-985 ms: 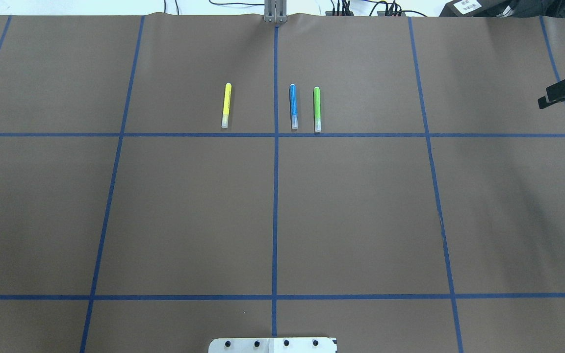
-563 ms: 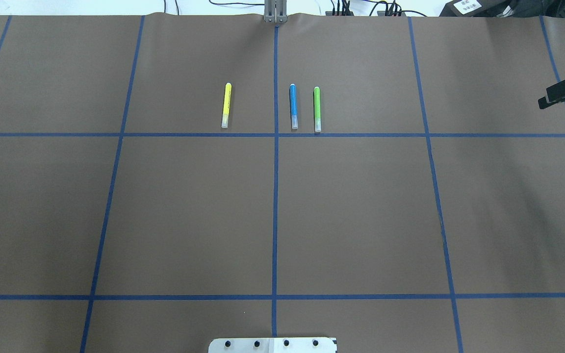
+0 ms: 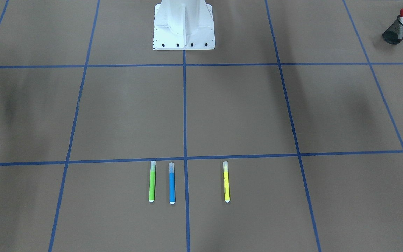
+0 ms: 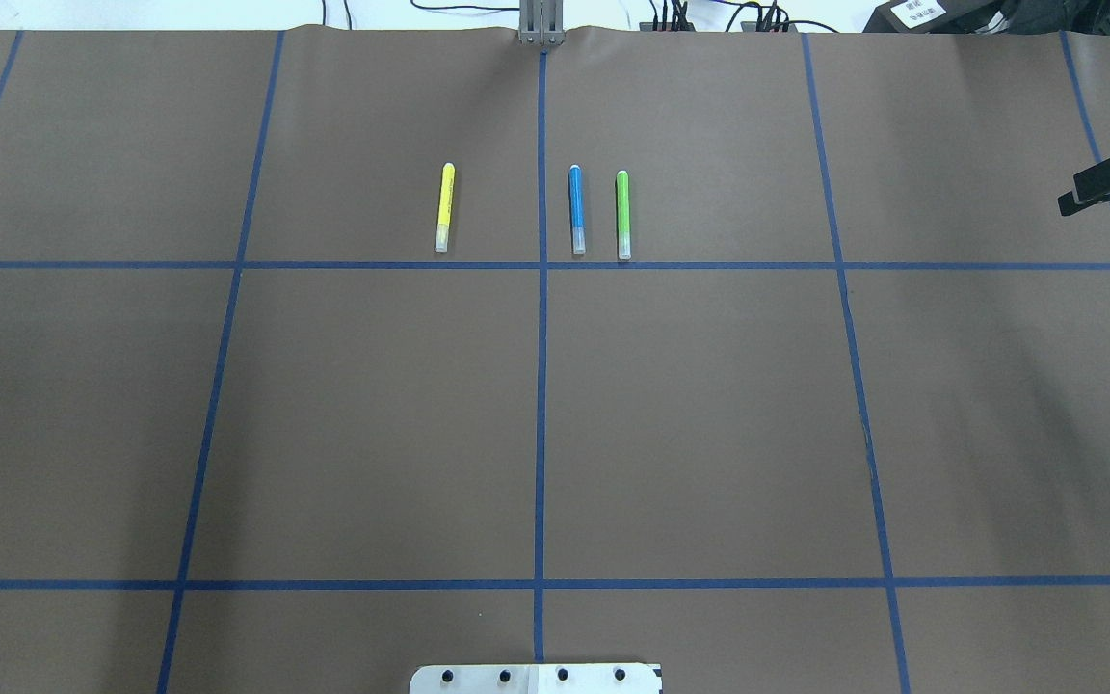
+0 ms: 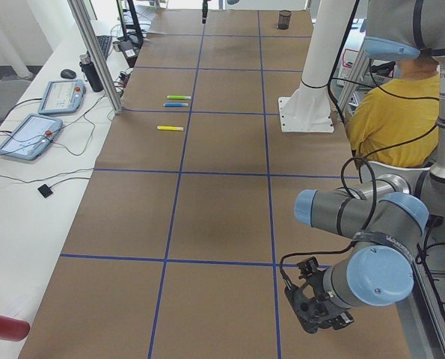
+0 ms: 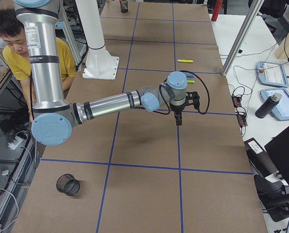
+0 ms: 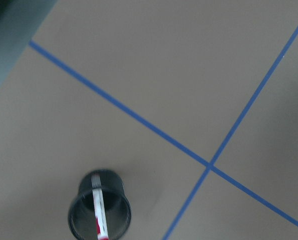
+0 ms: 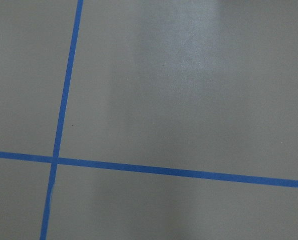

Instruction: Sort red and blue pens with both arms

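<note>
Pens unmoved, right gripper hardly shifted

The blue pen (image 4: 575, 209) still lies toward 12 o'clock on the desk (image 4: 372, 424), with the green pen (image 4: 622, 214) just at its 3 o'clock. The red pen (image 3: 401, 20) stands in a mesh cup (image 3: 394, 33). The right gripper (image 4: 1064, 202) is narrow and empty, and stays at 3 o'clock. I cannot tell the width of the left gripper (image 5: 306, 320).

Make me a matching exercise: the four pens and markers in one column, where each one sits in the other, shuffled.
Things:
1. red pen
2. blue pen
3. green marker
4. yellow marker

Places:
A. lies alone on its side of the centre tape line
B. stands in the black mesh cup
C. lies between two others
D. lies beside the blue pen, farther from the centre tape line

Pairs: 1-B, 2-C, 3-D, 4-A
</note>
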